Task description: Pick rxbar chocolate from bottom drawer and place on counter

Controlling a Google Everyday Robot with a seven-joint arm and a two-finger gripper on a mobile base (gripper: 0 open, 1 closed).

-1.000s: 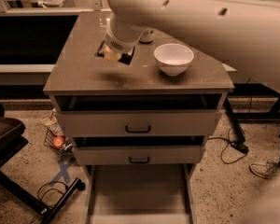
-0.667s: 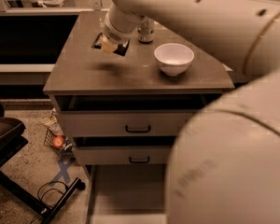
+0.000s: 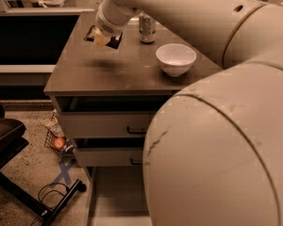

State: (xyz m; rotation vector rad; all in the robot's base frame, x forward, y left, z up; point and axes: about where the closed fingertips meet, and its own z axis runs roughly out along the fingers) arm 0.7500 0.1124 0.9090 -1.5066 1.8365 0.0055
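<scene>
My gripper (image 3: 104, 36) hangs over the back left part of the counter (image 3: 108, 72). It is shut on the rxbar chocolate (image 3: 115, 41), a flat black bar that sticks out on both sides of the fingers. The bar is held a little above the counter, and its shadow lies on the slab just in front. The bottom drawer (image 3: 115, 192) is pulled out below, and its pale floor shows nothing on the visible part. My arm hides its right half.
A white bowl (image 3: 176, 58) and a dark can (image 3: 147, 28) stand on the counter to the right of the gripper. The two upper drawers (image 3: 104, 124) stand slightly ajar. A black chair base (image 3: 19, 182), a wire basket with an apple (image 3: 59, 142) and cables lie on the floor at left.
The gripper has carried the bar toward the counter's back left corner. My arm's elbow has swung in and now fills the right side of the view.
</scene>
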